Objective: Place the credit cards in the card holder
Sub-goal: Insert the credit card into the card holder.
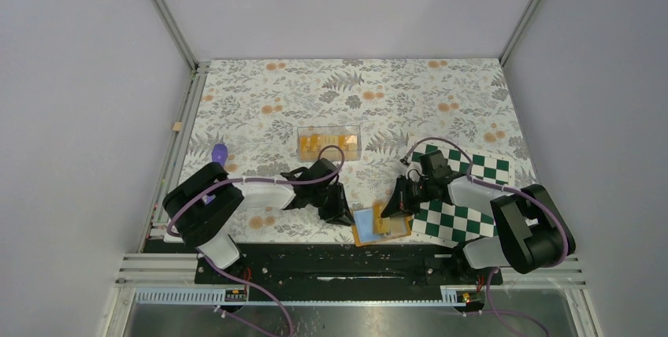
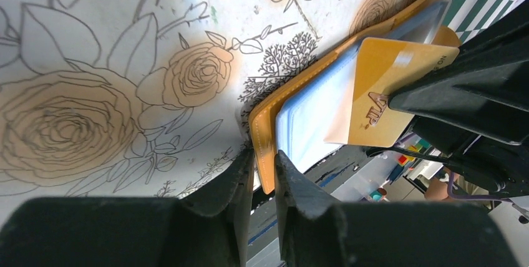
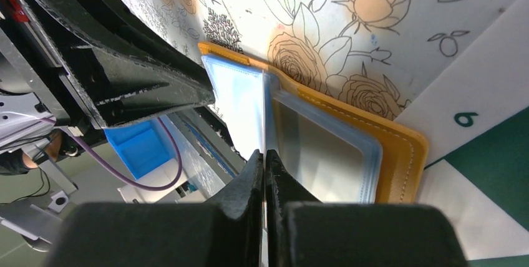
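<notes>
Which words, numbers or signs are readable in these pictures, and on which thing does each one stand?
"VIP": raised letters on the credit card, seen turned.
"ON": printed at that card's far edge; it may be part of a longer word.
"6" or "9": a single digit on the white border of the chequered board; which way up it belongs is unclear.
Top view: nothing there is large enough to read.

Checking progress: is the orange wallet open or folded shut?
Open: the small orange folding wallet lies spread, light-blue pockets facing up.

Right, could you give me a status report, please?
Left gripper part open at card holder edge. Right gripper shut on credit card, over blue pocket. Nothing obstructing.
</notes>
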Robot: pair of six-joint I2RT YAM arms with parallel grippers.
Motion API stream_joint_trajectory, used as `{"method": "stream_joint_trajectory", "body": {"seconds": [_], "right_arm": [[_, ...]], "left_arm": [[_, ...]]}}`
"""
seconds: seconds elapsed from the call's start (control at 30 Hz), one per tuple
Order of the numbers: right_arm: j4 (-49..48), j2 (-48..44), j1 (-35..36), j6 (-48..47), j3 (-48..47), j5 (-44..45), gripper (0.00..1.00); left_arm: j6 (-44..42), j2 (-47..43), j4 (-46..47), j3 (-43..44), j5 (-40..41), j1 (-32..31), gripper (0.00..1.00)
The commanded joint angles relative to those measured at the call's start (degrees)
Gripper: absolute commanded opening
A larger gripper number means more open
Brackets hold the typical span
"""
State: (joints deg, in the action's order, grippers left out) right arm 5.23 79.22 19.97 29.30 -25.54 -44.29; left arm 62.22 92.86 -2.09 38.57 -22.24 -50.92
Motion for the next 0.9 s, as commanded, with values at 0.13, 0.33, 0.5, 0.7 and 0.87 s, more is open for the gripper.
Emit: {"method": "stream_joint_trajectory", "body": {"seconds": [0.13,0.33,0.5,0.7,0.87], "right_arm": [[-1.0,-3.2,-0.2,4.5,2.5,-2.0,0.0],[-0.7,-2.7,-0.1,5.2,3.0,-1.5,0.0],[-0.9,-0.6,0.0,5.2,2.7,-1.8,0.0],[-0.8,1.1,0.6,5.2,2.2,-2.1,0.0],[-0.8,2.4,1.7,5.3,1.6,-2.3,0.0]], "left_arm": [[-4.9,3.3,-9.2,1.0,7.4,1.2,0.2],[-5.2,3.8,-9.0,1.6,7.1,1.1,0.2],[-5.2,4.0,-9.0,1.8,6.9,1.0,0.2],[-5.3,4.6,-8.9,2.3,6.6,1.0,0.19],[-5.4,5.1,-8.9,2.8,6.5,1.1,0.19]]}}
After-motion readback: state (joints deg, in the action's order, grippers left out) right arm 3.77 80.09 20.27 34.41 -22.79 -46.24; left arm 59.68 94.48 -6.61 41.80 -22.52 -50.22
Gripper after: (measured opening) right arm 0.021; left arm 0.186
